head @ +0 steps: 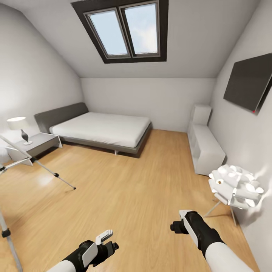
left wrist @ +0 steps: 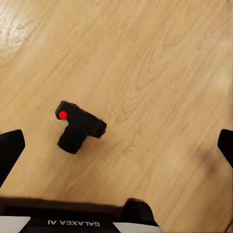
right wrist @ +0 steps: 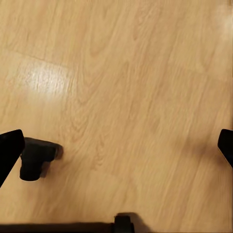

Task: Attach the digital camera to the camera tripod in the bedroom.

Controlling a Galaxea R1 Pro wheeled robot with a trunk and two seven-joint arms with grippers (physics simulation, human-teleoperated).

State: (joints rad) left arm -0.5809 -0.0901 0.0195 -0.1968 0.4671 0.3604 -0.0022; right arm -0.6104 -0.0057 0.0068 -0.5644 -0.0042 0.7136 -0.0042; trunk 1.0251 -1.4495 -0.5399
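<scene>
The digital camera [left wrist: 77, 127] lay on the wood floor [left wrist: 160, 73] beneath the released left claw [left wrist: 116, 145], toward 9 o'clock of its centre, lens axis running 7 o'clock. The right claw [right wrist: 116, 148], also released and empty, sat farther off. The left arm was judged nearer.

The camera tripod [head: 56, 175] is cut off by the head view's left edge.
</scene>
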